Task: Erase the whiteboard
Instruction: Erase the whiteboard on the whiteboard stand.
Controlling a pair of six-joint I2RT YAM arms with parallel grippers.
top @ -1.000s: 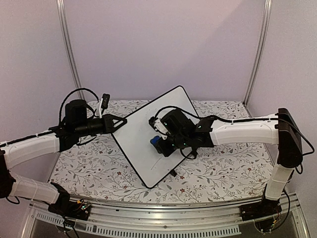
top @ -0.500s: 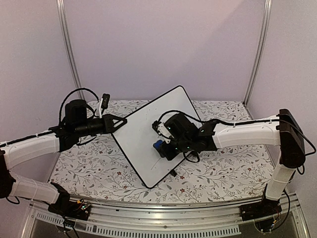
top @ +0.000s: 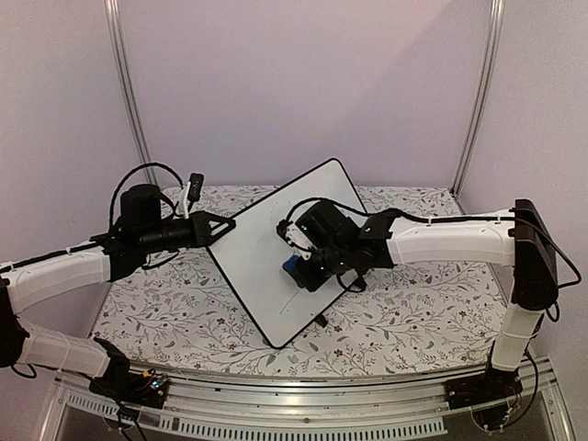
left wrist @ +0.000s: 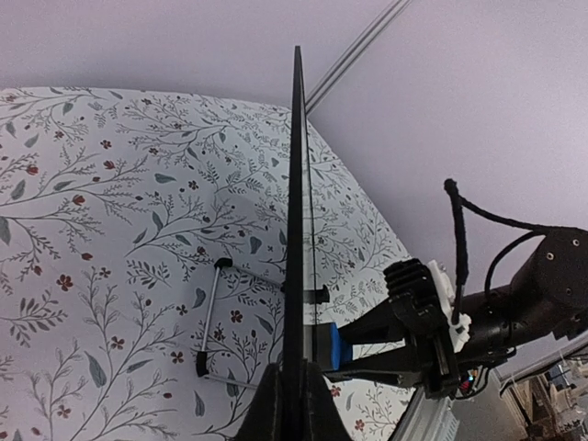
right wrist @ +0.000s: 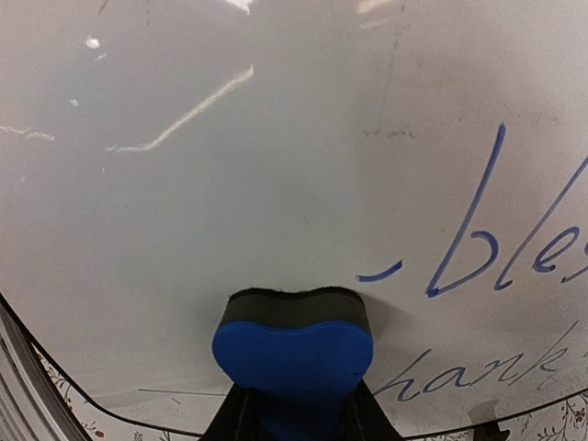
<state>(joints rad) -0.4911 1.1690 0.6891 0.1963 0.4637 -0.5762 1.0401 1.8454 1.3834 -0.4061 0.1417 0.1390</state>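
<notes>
One glossy black-framed whiteboard (top: pixel 257 257), rounded corners, left claw (top: pixel 213 231) clamped on its edge; one blue eraser (right wrist: pixel 292 354), right claw (right wrist: pixel 294 418) clamped on it.

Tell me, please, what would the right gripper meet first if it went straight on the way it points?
The face of the whiteboard: the blue eraser in the right gripper seems to rest against it, just left of the blue handwriting.

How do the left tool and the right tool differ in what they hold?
The left tool clamps the edge of the whiteboard; the right tool grips a blue eraser. The left tool sits at the rim, the right tool over the writing face, eraser against it. Both are shut on something.
</notes>
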